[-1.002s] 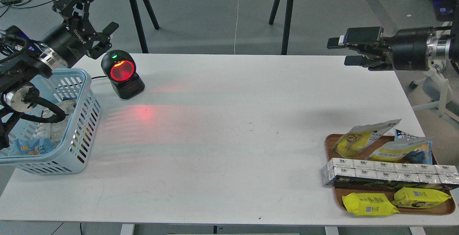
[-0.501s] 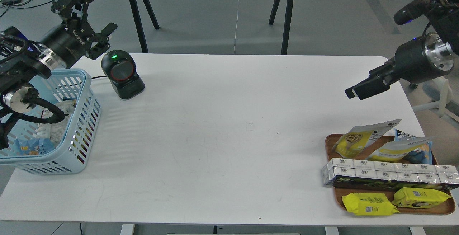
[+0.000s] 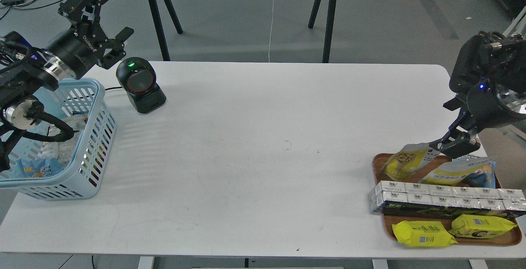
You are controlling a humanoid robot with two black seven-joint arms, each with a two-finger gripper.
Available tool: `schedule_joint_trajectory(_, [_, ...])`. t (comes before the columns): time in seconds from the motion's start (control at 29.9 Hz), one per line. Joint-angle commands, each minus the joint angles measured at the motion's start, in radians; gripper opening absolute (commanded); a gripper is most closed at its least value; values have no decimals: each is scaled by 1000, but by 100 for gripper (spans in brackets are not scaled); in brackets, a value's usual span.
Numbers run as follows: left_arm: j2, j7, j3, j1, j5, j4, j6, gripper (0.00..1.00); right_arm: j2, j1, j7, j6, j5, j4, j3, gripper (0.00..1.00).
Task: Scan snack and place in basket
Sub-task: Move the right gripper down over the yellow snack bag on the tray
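Right gripper (image 3: 457, 145) at snack (image 3: 411, 160), aperture unclear.

One view only, from my head, looking forward and down across the table (image 3: 263, 137). Whole tabletop in frame from a middling distance; near edge runs along the bottom, grey floor and a second table's legs (image 3: 324, 22) lie beyond. My left arm enters from the left edge, my right from the right. No second view to compare against.

Yellow-and-white bean snack (image 3: 411, 160) lying tilted on tray, blue slotted basket (image 3: 88, 137) far left
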Motion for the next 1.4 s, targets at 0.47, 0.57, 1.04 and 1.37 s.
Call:
schedule_joint_trajectory(0.47, [-3, 0, 0, 3, 0, 18, 0, 100, 31, -186, 0, 0, -71, -85, 113, 98])
schedule_joint_trajectory(0.57, [-8, 0, 0, 3, 0, 29, 0, 100, 51, -235, 0, 0, -71, -115, 149, 97])
schedule_joint_trajectory(1.04, [-15, 0, 0, 11, 0, 38, 0, 100, 105, -356, 0, 0, -68, -200, 236, 89])
schedule_joint_trajectory(1.37, [-14, 0, 0, 9, 0, 38, 0, 100, 119, -390, 0, 0, -68, -217, 270, 61])
